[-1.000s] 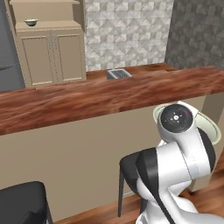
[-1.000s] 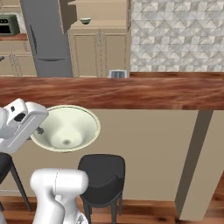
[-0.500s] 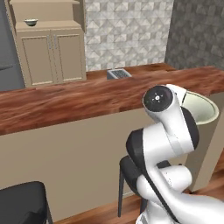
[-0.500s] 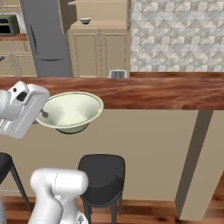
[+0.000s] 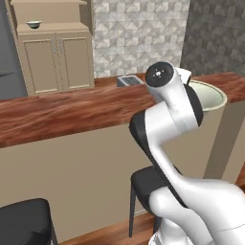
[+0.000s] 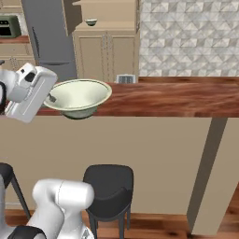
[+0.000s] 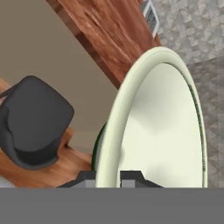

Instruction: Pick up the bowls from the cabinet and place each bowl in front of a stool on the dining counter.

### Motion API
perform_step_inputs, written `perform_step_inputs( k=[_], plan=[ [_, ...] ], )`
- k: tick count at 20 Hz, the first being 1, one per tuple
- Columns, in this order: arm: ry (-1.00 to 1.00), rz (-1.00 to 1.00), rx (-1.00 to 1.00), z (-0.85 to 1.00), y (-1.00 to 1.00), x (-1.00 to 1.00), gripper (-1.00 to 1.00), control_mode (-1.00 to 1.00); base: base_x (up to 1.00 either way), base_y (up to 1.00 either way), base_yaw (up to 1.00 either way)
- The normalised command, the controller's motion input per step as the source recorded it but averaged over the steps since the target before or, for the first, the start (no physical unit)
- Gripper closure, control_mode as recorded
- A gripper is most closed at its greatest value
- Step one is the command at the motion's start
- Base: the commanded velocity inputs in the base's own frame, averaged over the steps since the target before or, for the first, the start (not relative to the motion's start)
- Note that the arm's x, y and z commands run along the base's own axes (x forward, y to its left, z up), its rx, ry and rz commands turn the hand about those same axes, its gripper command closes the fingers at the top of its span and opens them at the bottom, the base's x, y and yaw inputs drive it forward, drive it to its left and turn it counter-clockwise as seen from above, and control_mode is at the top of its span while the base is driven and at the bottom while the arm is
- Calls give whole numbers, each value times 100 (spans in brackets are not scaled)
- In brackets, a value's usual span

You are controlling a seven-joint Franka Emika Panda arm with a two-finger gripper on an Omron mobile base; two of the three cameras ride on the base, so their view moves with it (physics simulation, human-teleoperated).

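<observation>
Bowl hangs by its rim in my gripper, fingers pinched on either side of the near edge, above the counter lip. I judge a thin rim pinch may let it tip or clip the wood on descent. Hand view shows the stool below; right base view shows the second bowl far ahead on the cabinet.

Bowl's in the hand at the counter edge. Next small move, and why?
Probably ease the bowl forward over the dining counter, then lower it. The hand grips its rim, and the bowl hangs at the counter's near edge, roughly above a stool, not yet resting on the wood.
</observation>
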Motion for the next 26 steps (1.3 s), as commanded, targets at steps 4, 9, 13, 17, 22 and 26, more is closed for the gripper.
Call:
perform_step_inputs(
  k=[4, 9, 13, 17, 22, 26],
  plan=[
    [0, -1, 0, 0, 11, 74, 100, -100, 0, 0, 0],
    [0, 0, 0, 0, 11, 82, 100, -100, 0, 0, 0],
    [0, 0, 0, 0, 2, 83, 100, -100, 0, 0, 0],
    [0, 0, 0, -5, 0, 75, 100, -100, 0, 0, 0],
    [0, 0, 0, -10, 1, 63, 100, -100, 0, 0, 0],
    [0, 0, 0, -12, 5, 48, 100, -100, 0, 0, 0]
  ],
)
